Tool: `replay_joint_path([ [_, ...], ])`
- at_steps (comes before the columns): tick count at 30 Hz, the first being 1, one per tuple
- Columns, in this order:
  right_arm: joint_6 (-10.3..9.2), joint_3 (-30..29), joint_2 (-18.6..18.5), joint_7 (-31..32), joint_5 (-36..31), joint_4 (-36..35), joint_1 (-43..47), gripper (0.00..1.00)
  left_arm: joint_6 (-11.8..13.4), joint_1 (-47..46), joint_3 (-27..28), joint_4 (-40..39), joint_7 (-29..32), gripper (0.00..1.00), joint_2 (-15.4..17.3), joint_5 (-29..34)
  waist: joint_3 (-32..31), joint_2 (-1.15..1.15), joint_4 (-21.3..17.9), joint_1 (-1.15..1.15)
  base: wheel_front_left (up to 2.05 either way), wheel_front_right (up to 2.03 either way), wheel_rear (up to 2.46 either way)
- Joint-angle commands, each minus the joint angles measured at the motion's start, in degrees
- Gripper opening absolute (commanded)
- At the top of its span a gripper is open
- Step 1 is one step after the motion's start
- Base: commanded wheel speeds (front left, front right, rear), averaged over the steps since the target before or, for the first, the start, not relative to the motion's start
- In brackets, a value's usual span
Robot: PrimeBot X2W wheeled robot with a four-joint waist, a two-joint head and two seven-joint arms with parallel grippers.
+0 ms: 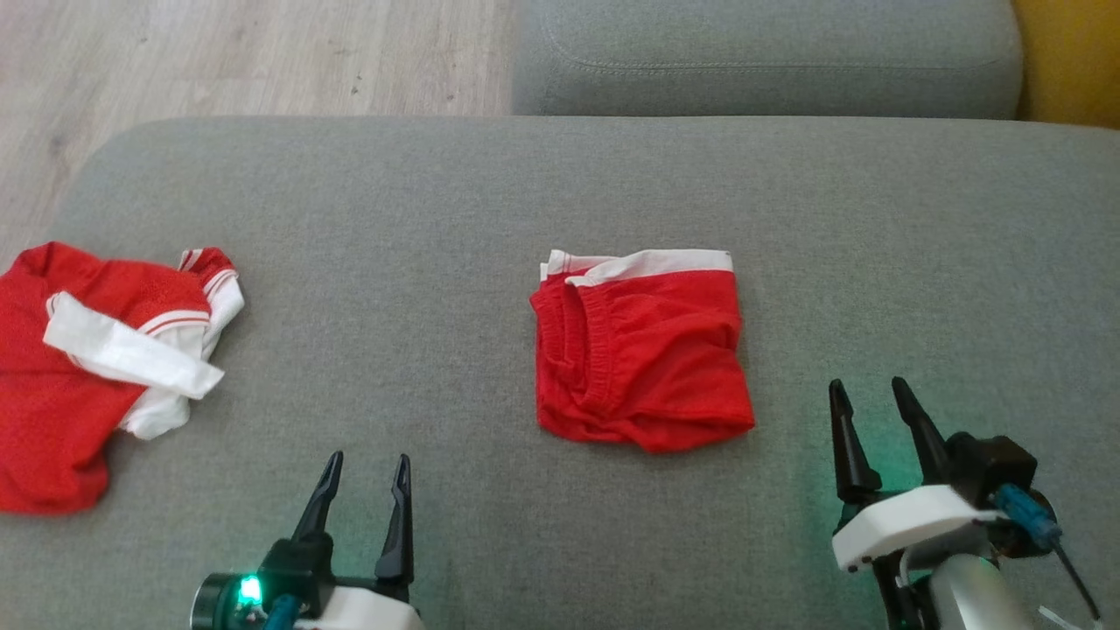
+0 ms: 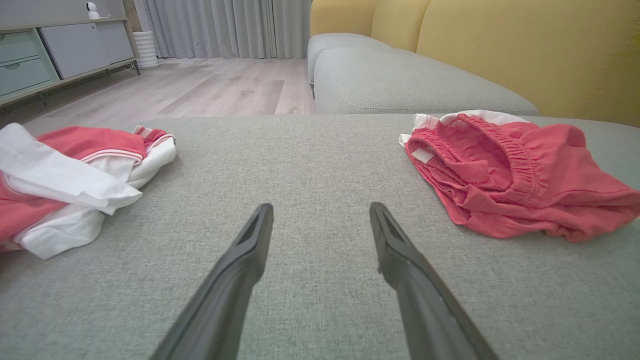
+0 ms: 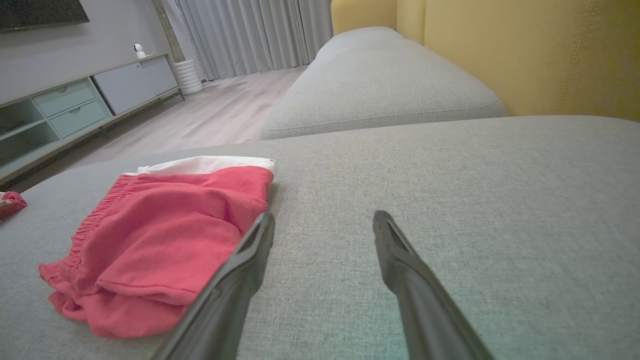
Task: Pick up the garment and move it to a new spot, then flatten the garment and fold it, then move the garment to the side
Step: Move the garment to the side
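Our left gripper [image 1: 369, 457] and right gripper [image 1: 866, 382] both hover low over the near part of the cushion, jaws apart and holding nothing, fingers pointing away from us. The grey cushion [image 1: 437, 192] serves as the work surface, broad and bare enough for spreading cloth. At its far left lies a red and white heap [image 1: 79, 367], crumpled, with a white strip draped across it; we judge it has been set there to keep the middle free. The red shorts [image 1: 643, 359] lie in the middle, a little beyond the grippers and nearer the right one, folded into a rough square with a white band along the far edge. To us the fold looks done, so carrying the shorts aside is what is left, and open jaws on either side suit that.
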Motion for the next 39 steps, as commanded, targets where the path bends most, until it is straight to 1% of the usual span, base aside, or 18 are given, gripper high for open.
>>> replay_joint_path([
  [1, -0.03, 1.78, 0.08, -0.62, 0.45, -1.45, -1.47, 1.00, -0.02, -1.36, 1.83, -1.85, -0.30, 1.00, 0.28, 0.42, -0.08, 0.00, -0.07, 0.01, 0.00, 0.00, 0.00],
  [6, -0.03, 3.03, 0.08, -0.62, 1.01, -1.15, -2.06, 1.00, -0.18, -1.91, 1.14, -1.70, -0.30, 1.00, 0.26, 0.45, 0.19, 0.00, 0.38, 0.01, 0.00, 0.00, 0.00],
  [8, -0.03, 4.47, 0.08, -0.62, 1.73, -0.44, -2.58, 1.00, -0.17, -2.24, 0.80, -1.66, -0.30, 1.00, 0.25, 0.34, 0.45, 0.00, 0.76, 0.01, 0.00, 0.00, 0.00],
  [9, -0.03, 6.27, 0.08, -0.62, 2.26, 0.81, -3.18, 1.00, -0.12, -2.37, 0.46, -1.60, -0.30, 1.00, 0.25, 0.18, 0.77, 0.00, 1.22, 0.01, 0.00, 0.00, 0.00],
  [13, -0.03, 8.87, 0.08, -0.62, 2.67, 3.66, -4.96, 1.00, -0.16, -2.69, -0.28, -1.18, -0.30, 1.00, 0.24, -0.14, 1.56, 0.00, 2.40, 0.01, 0.00, 0.00, 0.00],
  [25, -0.03, 11.27, 0.08, -0.62, 4.18, 11.46, -7.97, 1.00, 0.41, -3.81, -1.79, -0.94, -0.30, 1.00, 0.24, -1.33, 4.48, 0.00, 5.79, 0.01, 0.00, 0.00, 0.00],
  [27, -0.03, 11.70, 0.08, -0.62, 3.77, 11.87, -8.15, 0.96, 0.59, -4.04, -1.99, -1.08, -0.30, 1.00, 0.24, -1.53, 5.20, 0.00, 5.76, 0.01, 0.00, 0.00, 0.00],
  [28, -0.03, 11.83, 0.08, -0.62, 3.67, 11.84, -8.21, 0.89, 0.65, -4.10, -2.08, -1.10, -0.30, 1.00, 0.24, -1.59, 5.56, 0.00, 5.64, 0.01, 0.00, 0.00, 0.00],
  [29, -0.03, 11.92, 0.08, -0.62, 3.59, 11.71, -8.16, 0.79, 0.68, -4.17, -2.16, -1.08, -0.30, 1.00, 0.24, -1.62, 5.81, 0.00, 5.51, 0.01, 0.00, 0.00, 0.00],
  [30, -0.03, 12.12, 0.08, -0.62, 3.54, 11.56, -8.05, 0.60, 0.67, -4.25, -2.19, -1.05, -0.30, 1.00, 0.24, -1.62, 6.03, 0.00, 5.32, 0.01, 0.00, 0.00, 0.00],
  [31, -0.03, 12.41, 0.08, -0.62, 3.71, 11.39, -7.90, 0.28, 0.65, -4.33, -2.20, -1.02, -0.30, 1.00, 0.24, -1.62, 6.17, 0.00, 5.09, 0.01, 0.00, 0.00, 0.00],
  [32, -0.03, 12.69, 0.08, -0.62, 3.88, 11.13, -7.75, 0.00, 0.61, -4.39, -2.20, -0.97, -0.30, 1.00, 0.24, -1.60, 6.33, 0.00, 4.79, 0.01, 0.00, 0.00, 0.00],
  [39, -0.03, 14.93, 0.08, -0.62, 5.73, 8.01, -5.72, 0.00, 0.27, -5.04, -2.50, -0.32, -0.30, 1.00, 0.24, -1.03, 5.83, 0.00, 2.03, 0.01, 0.00, 0.00, 0.00],
])
